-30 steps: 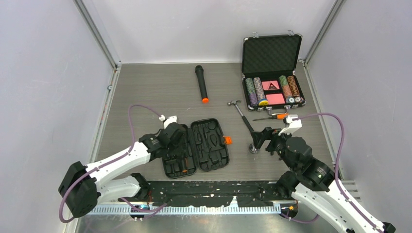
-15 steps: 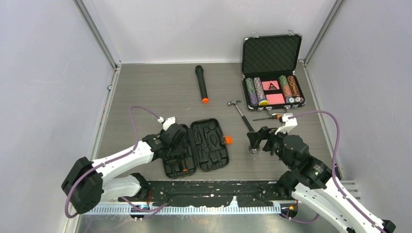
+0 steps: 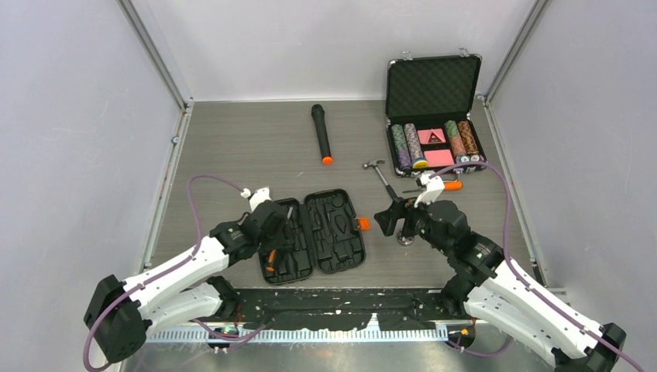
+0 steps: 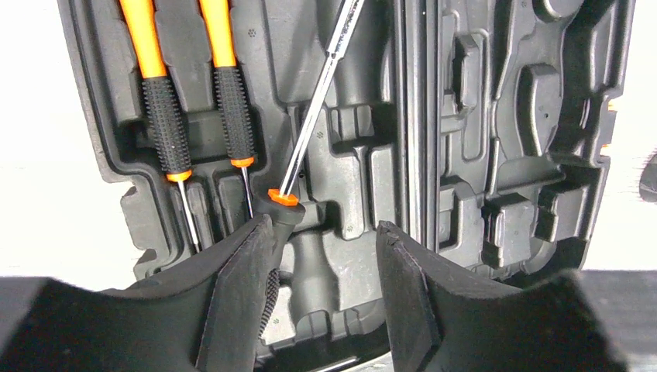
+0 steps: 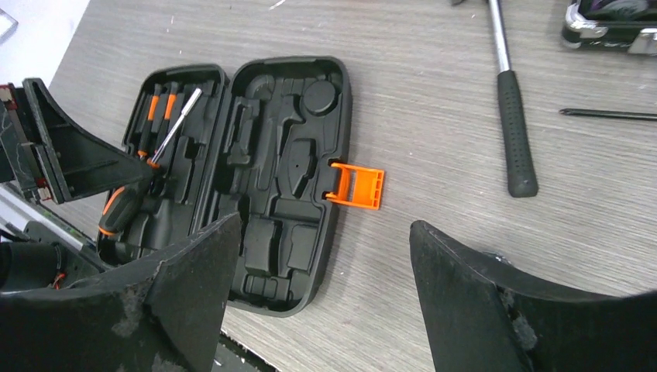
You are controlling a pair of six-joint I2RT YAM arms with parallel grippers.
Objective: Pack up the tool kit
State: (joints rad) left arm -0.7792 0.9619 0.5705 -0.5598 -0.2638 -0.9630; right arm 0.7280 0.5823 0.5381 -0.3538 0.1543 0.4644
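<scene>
Toward the near edge of the table (image 3: 232,147), between the two arms, the tool kit (image 3: 335,232) lies opened flat with both moulded halves facing up. Packing looks partly done: the hammer (image 5: 515,132) lies on the table well right of the case, and a thin screwdriver (image 5: 612,115) lies beyond it. The right half's slots are all bare.

The step in hand appears to be seating a third screwdriver in the left half. The left claw (image 4: 325,229) hangs over that half with its jaws about half open, clamping nothing. The loose screwdriver (image 4: 321,101) lies slantwise across the recesses, its handle touching the inner face of one finger. It is not down in a slot, so the next move probably calls for nudging or re-gripping it until it lines up with the two seated screwdrivers (image 4: 166,116) beside it.

The right claw (image 5: 324,225) hovers wide open and empty above the table just right of the case (likely bound for the hammer). The small orange latch (image 5: 356,187) sticks out from the right edge.
</scene>
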